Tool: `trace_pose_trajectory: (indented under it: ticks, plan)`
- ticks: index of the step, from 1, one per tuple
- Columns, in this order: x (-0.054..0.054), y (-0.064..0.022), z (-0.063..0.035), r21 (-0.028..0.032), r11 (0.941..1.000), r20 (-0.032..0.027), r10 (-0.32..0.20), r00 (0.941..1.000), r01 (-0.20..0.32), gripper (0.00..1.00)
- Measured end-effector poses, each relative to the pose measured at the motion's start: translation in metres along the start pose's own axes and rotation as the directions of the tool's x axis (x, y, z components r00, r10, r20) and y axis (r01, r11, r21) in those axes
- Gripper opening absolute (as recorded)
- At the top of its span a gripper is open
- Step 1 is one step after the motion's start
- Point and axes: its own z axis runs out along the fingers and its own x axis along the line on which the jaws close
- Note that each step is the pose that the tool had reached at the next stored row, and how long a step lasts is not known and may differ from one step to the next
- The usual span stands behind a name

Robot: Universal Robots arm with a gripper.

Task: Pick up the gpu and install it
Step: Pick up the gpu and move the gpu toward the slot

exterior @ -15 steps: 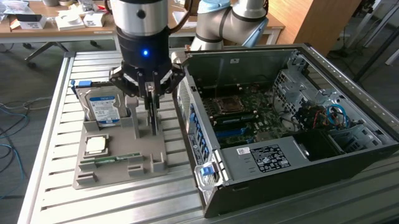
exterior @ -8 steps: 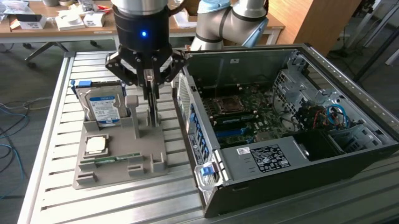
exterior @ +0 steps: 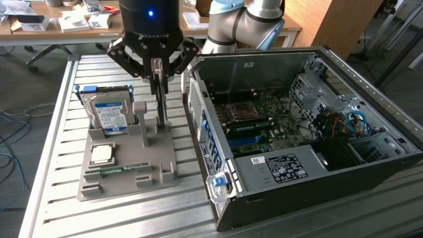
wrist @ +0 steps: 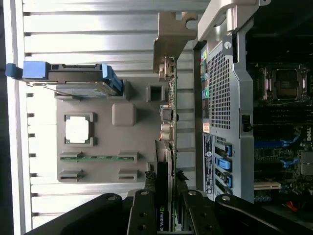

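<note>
exterior view: the gripper (exterior: 157, 67) hangs over the grey holder (exterior: 126, 183) on the bench (exterior: 59, 99), to the exterior view's left of the open case (exterior: 278, 163). its fingers look pressed onto the top edge of the gpu (exterior: 161, 106). the gpu stands upright on edge, its lower end at the holder, just to the exterior view's right of the drive (exterior: 109, 113). i cannot tell whether the card sits in its slot or just above it.

in the wrist view the gpu (wrist: 164, 196) runs edge-on between the fingers (wrist: 142, 215), with its pale bracket (wrist: 168, 44) at one end, near the case's rear wall.

by this, the pick-up is in hand and the install is not begun. the lift calls for a straight upward pull with the card upright and clear of the case wall; a tilt could jam it in the holder.
</note>
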Motion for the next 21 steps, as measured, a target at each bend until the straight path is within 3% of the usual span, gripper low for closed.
trace_pose_trajectory:
  ticks: [10,16,21]
  plan:
    - [-0.001,0.0017,-0.0290,-0.0001,1.0000,0.0001,0.000,1.0000,0.000,0.26]
    - [-0.002,0.0018,-0.0297,0.0002,1.0000,-0.0002,0.000,1.0000,0.000,0.26]
    - [-0.012,0.0023,-0.0293,0.0000,1.0000,0.0000,0.000,1.0000,0.000,0.26]
